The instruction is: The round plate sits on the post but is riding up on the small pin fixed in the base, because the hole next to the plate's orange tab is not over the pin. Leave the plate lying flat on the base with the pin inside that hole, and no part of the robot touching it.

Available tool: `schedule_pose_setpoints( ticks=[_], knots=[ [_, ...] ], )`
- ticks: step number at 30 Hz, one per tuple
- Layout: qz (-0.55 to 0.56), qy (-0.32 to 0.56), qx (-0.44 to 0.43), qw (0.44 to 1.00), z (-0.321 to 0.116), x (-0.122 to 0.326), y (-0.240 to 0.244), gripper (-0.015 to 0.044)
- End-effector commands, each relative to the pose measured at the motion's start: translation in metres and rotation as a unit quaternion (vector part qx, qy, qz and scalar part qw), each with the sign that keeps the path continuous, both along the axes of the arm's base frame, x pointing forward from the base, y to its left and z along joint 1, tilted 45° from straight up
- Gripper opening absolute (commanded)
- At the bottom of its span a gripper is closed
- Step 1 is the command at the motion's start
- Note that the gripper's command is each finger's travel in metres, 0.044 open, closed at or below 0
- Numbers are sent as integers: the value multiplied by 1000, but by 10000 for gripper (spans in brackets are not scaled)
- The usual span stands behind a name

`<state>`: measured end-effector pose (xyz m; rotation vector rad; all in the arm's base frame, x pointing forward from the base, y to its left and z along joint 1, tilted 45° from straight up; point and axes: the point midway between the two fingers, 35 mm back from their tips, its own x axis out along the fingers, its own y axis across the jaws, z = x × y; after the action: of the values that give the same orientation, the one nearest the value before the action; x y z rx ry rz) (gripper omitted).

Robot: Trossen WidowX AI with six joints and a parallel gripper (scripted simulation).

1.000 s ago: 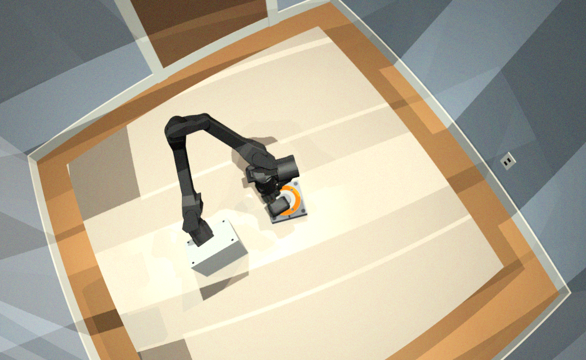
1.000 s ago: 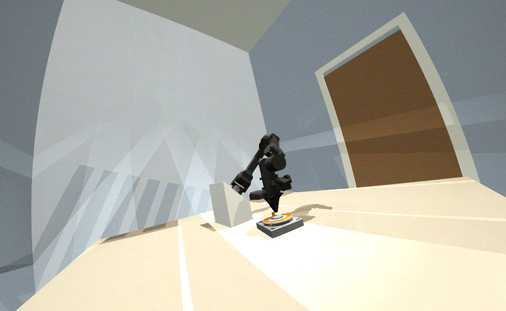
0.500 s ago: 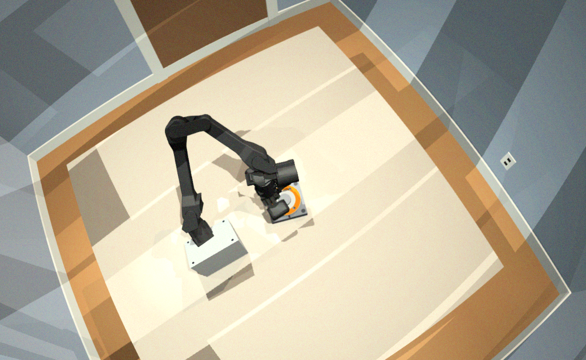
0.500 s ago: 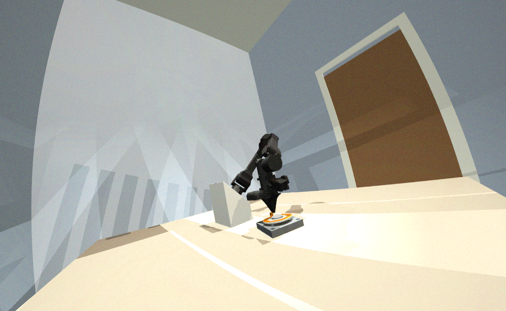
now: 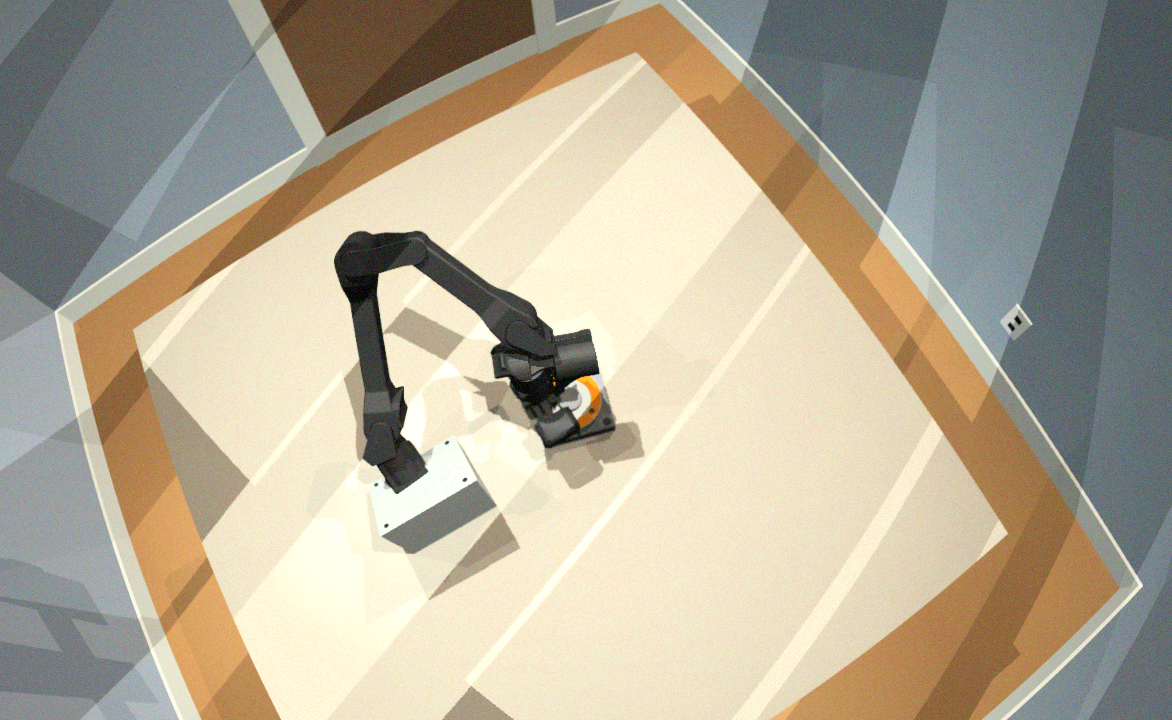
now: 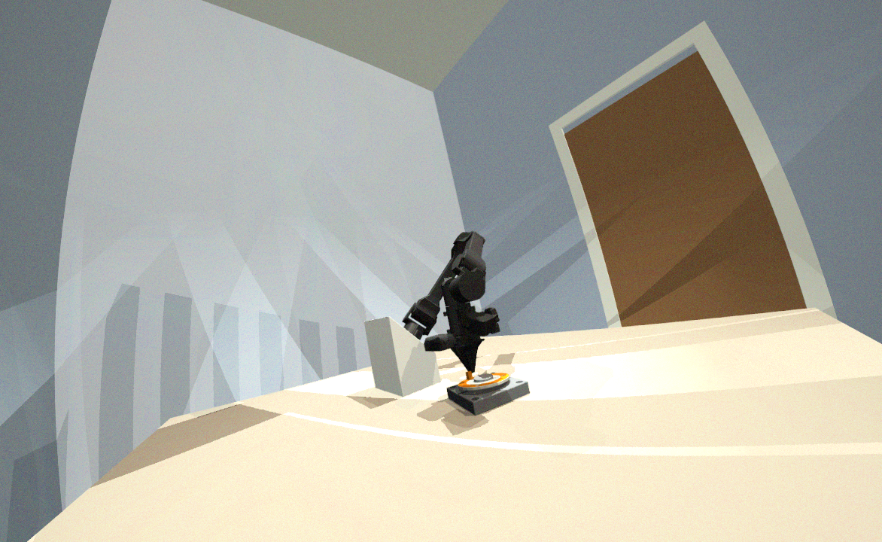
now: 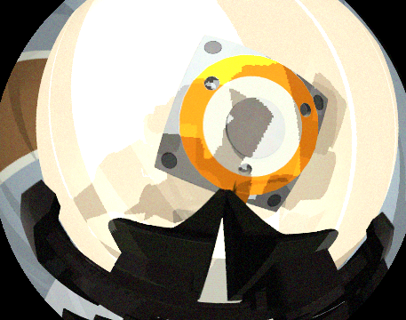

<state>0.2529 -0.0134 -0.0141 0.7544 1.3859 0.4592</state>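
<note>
Exterior | arm (image 6: pixel 454 286) bent over | fingers (image 6: pixel 469 369) closed, at plate (image 6: pixel 491 379) rim

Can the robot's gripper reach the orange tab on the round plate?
Probably yes. The shut gripper already sits at the near edge of the round orange-ringed plate, seemingly on its orange tab, with nothing in between.
</note>
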Motion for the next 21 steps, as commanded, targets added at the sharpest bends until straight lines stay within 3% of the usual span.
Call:
schedule_pose_setpoints(
  ticks=[1,21],
  knots=[
    [3,3,-3,1000,-5,-3,-4,0],
    [3,3,-4,1000,-18,-5,-18,0]
  ],
)
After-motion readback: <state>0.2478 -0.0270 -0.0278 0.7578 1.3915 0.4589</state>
